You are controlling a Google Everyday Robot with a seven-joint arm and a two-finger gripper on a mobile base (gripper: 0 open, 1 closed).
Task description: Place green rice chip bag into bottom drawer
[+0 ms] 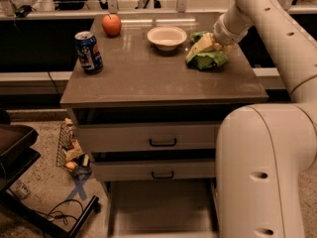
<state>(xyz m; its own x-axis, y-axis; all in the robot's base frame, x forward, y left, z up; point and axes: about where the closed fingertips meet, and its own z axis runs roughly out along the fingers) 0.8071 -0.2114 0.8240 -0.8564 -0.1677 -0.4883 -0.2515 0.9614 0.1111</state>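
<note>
Though grasp impossible to tell, saw end effector [217, 42] down at green rice chip bag [208, 60] on table [148, 81].

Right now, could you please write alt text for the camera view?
The robot's gripper is at the green rice chip bag on the cabinet top, near a white bowl, an apple and a soda can. Below, the bottom drawer stands open.

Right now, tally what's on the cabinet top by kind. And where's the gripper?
apple: 1
soda can: 1
white bowl: 1
green rice chip bag: 1
Total on the cabinet top: 4
The gripper is down at the green rice chip bag, back right.
</note>
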